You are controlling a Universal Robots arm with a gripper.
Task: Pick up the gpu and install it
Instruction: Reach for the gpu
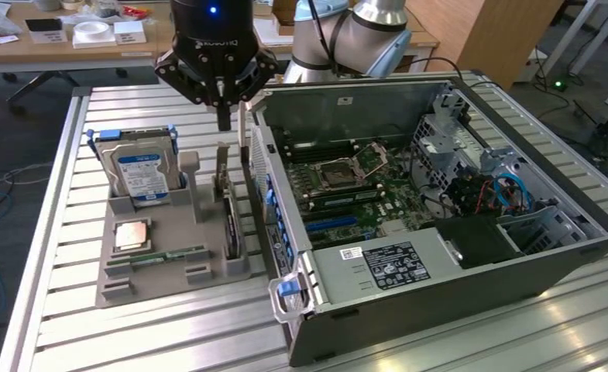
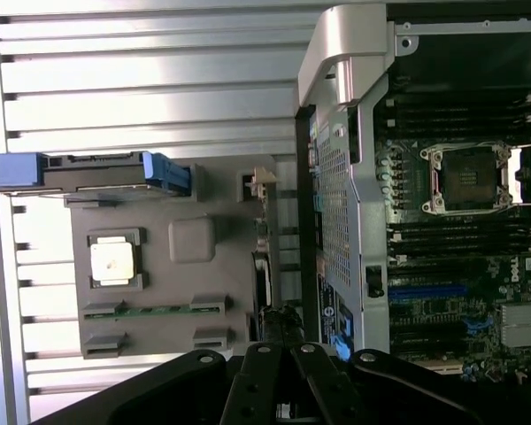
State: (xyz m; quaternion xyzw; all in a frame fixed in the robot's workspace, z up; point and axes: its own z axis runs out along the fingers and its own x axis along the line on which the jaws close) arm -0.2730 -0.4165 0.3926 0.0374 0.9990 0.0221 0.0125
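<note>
The gpu (image 1: 227, 203) stands on edge in a slot of the grey parts holder (image 1: 170, 271), on the side nearest the open computer case (image 1: 427, 194). From the wrist view it is a thin dark strip (image 2: 264, 258) along the holder's edge. My gripper (image 1: 222, 122) hangs above the far end of the card, apart from it, with its black fingers shut together and nothing between them. In the wrist view the fingertips (image 2: 280, 329) sit over one end of the card.
The holder also carries a silver hard drive with a blue label (image 1: 142, 174), a CPU (image 1: 131, 235) and a green RAM stick (image 1: 170, 254). The case lies on its side with the motherboard (image 1: 355, 194) exposed. The slatted metal table (image 1: 159, 333) runs around them.
</note>
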